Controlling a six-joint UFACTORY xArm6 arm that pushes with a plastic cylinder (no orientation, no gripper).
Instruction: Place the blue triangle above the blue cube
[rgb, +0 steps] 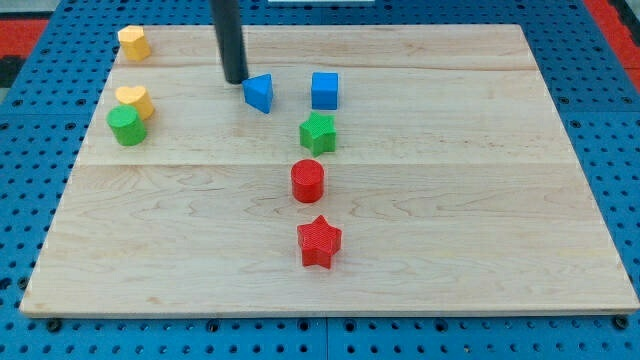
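No pincer on this arm; rod tip (235, 79) sits just left of blue triangle (259, 92), which lies left of blue cube (324, 90) on desk (500, 200). Approach step; next push needs up-and-right sweep, w/o nudging cube

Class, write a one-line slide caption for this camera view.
My tip sits just left of the blue triangle, with the blue cube further right.

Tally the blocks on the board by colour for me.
Blue: 2, triangle and cube
Yellow: 2, one at top left, one below it
Green: 2, round block and star
Red: 2, cylinder and star
Total: 8
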